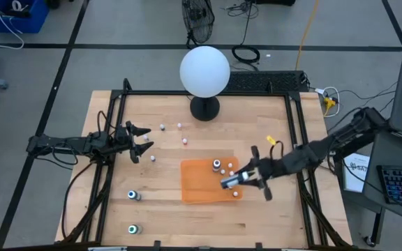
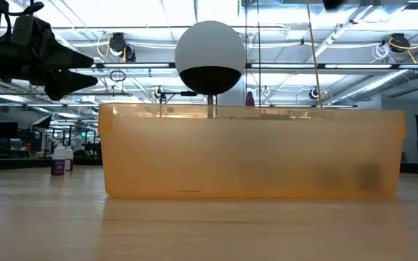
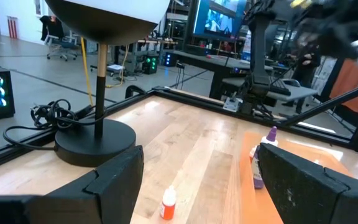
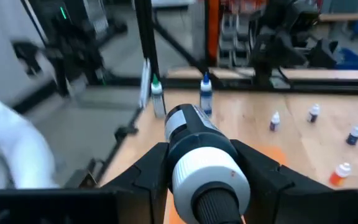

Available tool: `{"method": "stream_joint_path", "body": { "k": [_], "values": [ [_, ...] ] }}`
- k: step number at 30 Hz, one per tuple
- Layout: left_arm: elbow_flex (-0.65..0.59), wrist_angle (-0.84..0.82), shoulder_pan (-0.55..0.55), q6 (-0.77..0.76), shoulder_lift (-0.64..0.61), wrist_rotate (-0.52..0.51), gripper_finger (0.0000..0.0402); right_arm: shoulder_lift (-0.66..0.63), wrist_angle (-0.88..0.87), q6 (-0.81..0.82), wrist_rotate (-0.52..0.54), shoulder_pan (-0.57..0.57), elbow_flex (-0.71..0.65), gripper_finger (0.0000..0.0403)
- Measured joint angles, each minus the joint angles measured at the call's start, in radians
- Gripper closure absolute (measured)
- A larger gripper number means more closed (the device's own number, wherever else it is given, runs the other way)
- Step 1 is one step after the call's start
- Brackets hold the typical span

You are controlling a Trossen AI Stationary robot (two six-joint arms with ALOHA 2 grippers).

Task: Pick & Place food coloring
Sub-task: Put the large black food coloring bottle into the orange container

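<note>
Hovering over the orange mat [image 1: 208, 183], the right tool [image 1: 237, 179] is clamped on one food coloring bottle [image 4: 201, 155], a black-bodied one with a white cap, gripped across its body. Its long axis lies nearly flat and in line with the tool's reach, cap pointing back toward the wrist (so to stand it up, the wrist would need to tip the cap upward). Below and just beside it on the mat stands another bottle [image 1: 217, 165]. Several small bottles are also on the mat, and the rest are scattered on the bare bench [image 1: 257, 219]: several small ones toward the white globe lamp [image 1: 204, 72], two near the front left corner [image 1: 134, 196]. The left tool [image 1: 139, 141] waits at the left side with its fingers apart, holding nothing, and is the nearer arm to those loose bottles.
</note>
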Motion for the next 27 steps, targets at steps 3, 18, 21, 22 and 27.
{"method": "stream_joint_path", "body": {
  "k": [3, 18, 21, 22, 27],
  "values": [
    [0.0, 0.0, 0.0, 0.0, 0.0, 0.0, 0.0092, 0.156, -0.302, -0.004, 0.077, 0.036, 0.293, 0.0269],
    [0.0, 0.0, 0.0, 0.0, 0.0, 0.0, 0.0091, 0.82, -1.338, 0.246, -0.003, -0.03, 1.297, 0.0269],
    [0.0, 0.0, 0.0, 0.0, 0.0, 0.0, 0.0091, 0.878, -1.371, 0.266, -0.067, -0.052, 1.279, 0.0269],
    [0.0, 0.0, 0.0, 0.0, 0.0, 0.0, 0.0092, 0.893, -1.374, 0.269, -0.079, -0.058, 1.265, 0.0269],
    [0.0, 0.0, 0.0, 0.0, 0.0, 0.0, 0.0091, 0.93, -1.292, 0.248, -0.128, -0.077, 1.14, 0.0269]
  ]
}}
